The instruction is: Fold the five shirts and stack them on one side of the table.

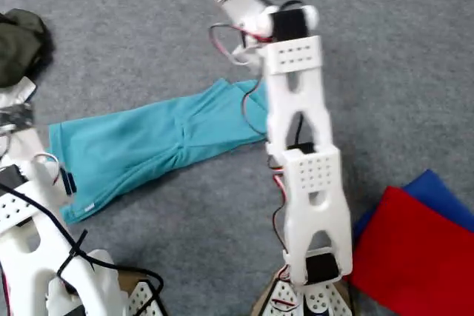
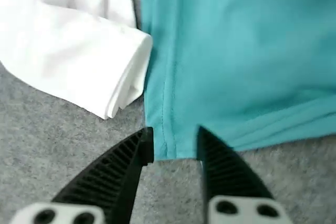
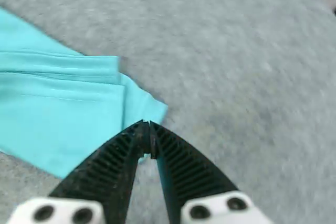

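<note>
Near right: a red shirt point(image 1: 415, 249) is lying folded over a blue shirt point(image 1: 437, 186), starting the stack. Near left: my left gripper point(image 2: 173, 141) is hovering with jaws apart, straddling the hem of the teal shirt point(image 1: 148, 142), just beside a white shirt point(image 2: 79, 51). The teal shirt is lying lengthwise across the table's middle. Above its far right end, my right gripper point(image 3: 148, 129) is moving with jaws together, holding nothing. I am judging the teal fold to be the step in hand. Next, the left jaws are needing to close on the hem.
</note>
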